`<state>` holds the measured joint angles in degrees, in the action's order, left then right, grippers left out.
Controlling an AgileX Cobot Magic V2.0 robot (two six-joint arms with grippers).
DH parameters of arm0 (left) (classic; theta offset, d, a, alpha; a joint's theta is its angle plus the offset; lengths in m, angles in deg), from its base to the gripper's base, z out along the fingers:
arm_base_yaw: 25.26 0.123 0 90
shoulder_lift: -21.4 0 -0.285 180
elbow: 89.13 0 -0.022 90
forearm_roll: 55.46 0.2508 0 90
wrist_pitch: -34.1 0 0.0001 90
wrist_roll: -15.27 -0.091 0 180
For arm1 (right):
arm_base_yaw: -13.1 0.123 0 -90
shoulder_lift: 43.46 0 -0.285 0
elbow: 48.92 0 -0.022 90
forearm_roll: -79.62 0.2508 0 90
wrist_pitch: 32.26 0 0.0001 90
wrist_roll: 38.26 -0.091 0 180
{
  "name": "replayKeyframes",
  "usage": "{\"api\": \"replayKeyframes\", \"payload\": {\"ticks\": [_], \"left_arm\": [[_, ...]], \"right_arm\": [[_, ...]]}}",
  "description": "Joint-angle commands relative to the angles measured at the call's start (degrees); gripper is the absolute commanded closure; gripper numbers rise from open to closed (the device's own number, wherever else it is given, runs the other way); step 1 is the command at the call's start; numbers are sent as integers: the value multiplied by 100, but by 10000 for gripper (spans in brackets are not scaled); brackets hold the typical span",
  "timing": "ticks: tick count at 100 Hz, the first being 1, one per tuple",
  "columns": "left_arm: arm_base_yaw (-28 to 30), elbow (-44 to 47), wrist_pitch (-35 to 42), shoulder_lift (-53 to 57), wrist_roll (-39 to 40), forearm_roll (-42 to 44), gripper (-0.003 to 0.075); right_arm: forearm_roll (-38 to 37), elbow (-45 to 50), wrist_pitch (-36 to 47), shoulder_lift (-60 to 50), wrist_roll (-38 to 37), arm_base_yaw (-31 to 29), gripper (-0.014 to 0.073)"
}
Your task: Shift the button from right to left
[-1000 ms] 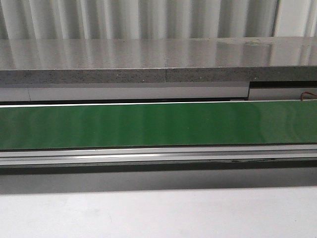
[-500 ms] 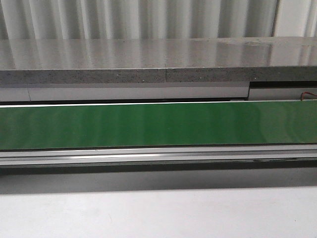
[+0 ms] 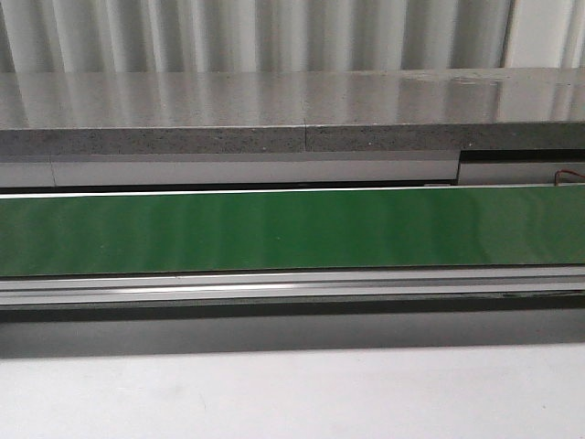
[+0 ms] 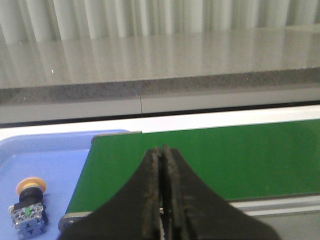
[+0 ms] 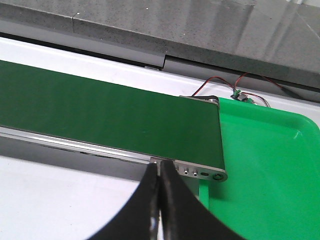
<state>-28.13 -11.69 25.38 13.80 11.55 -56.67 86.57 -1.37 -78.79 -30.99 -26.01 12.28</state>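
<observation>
The button (image 4: 29, 205), with a yellow-orange cap, black collar and grey-blue block with green marks, lies on its side in the blue tray (image 4: 50, 165) at the left end of the green conveyor belt (image 4: 210, 160). My left gripper (image 4: 161, 152) is shut and empty, over the near edge of the belt, to the right of the button. My right gripper (image 5: 160, 167) is shut and empty, at the near rail by the belt's right end (image 5: 200, 125). Neither gripper nor the button shows in the front view.
The green belt (image 3: 292, 229) runs across the front view with a grey stone ledge (image 3: 292, 119) behind and a white table (image 3: 292, 393) in front. A green tray (image 5: 270, 165) sits at the belt's right end. Red and black wires (image 5: 225, 85) lie behind it.
</observation>
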Motion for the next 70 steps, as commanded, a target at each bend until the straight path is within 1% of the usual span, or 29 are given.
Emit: {"api": "replayKeyframes", "payload": {"ticks": [1,10,70], "left_arm": [[0,219,252,185,42,-49,741],[0,230,134,185,42,-50,741],[0,219,145,185,42,-50,741]], "right_arm": [[-14,-122,395,67,44,1,659],[-14,-122,395,67,44,1,659],[-14,-122,395,67,44,1,659]]}}
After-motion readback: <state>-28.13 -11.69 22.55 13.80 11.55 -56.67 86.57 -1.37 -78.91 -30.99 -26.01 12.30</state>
